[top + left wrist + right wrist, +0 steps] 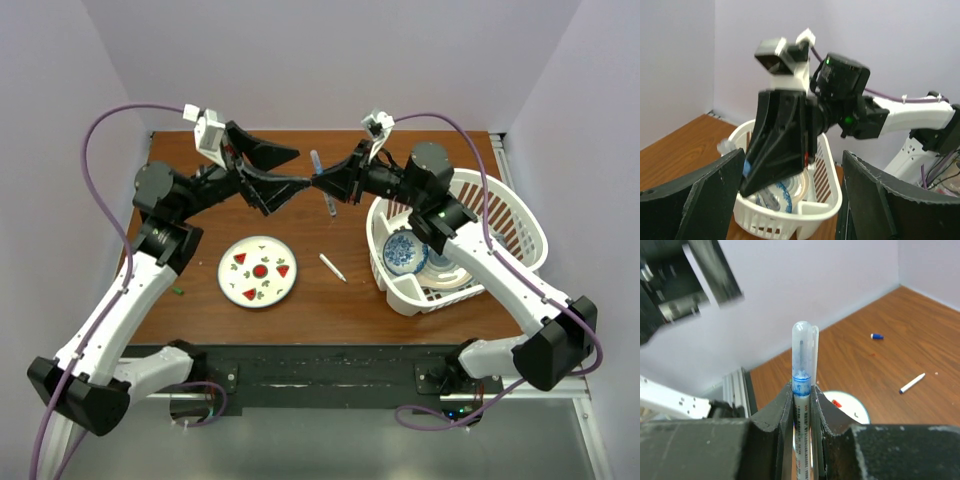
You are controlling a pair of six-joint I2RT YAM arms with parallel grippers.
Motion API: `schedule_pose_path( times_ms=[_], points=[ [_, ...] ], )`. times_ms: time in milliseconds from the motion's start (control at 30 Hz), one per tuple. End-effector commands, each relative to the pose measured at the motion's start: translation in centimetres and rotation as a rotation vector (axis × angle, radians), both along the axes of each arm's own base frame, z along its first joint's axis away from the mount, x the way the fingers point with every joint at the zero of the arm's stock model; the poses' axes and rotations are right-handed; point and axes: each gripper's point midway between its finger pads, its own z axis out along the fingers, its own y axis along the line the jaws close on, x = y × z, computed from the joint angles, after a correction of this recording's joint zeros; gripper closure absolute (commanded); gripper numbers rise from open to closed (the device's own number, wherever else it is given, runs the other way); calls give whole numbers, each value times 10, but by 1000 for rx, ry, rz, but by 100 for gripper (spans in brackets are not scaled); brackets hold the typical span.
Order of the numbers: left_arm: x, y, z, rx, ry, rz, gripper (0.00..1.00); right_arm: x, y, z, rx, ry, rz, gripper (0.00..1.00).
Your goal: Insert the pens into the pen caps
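The right end effector [802, 399] pinched a pen [800, 382] that looked capped. The left end effector [303, 167] was spread open. Next, it probably had to take that pen from the right one.

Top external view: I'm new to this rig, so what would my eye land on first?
The two grippers nose to nose, raised at back centre: the right gripper clamps a pen, and the left gripper gapes open facing it. Next, the white basket at right and the red-marked plate left of centre.
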Motion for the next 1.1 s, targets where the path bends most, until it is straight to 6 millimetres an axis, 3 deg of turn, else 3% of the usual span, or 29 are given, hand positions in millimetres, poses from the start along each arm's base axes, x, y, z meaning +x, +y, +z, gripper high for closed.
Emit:
schedule_pose_path(
  times_ms=[0, 33, 67, 133, 300, 567, 800, 1067],
  points=[
    [-8, -3, -36, 36, 53, -58, 17, -7, -14, 64, 187, -79, -52, 100],
    [-10, -5, -47, 31, 79, -88, 18, -8, -14, 66, 202, -81, -48, 100],
    [-19, -7, -40, 8, 40, -132, 19, -9, -13, 69, 217, -78, -39, 100],
    [-18, -11, -48, -11, 111, -176, 21, -12, -11, 74, 234, -102, -24, 100],
    [-5, -19, -61, 4, 168, -192, 23, -19, -10, 79, 270, -118, 6, 100],
    [-23, -25, -57, -93, 172, -370, 33, -31, 10, 72, 286, -90, 47, 100],
    [-22, -34, -61, -94, 193, -402, 42, -34, 22, 71, 313, -68, 52, 100],
    [-26, -40, -62, -89, 195, -436, 74, -36, 23, 69, 313, -65, 52, 100]
  ],
)
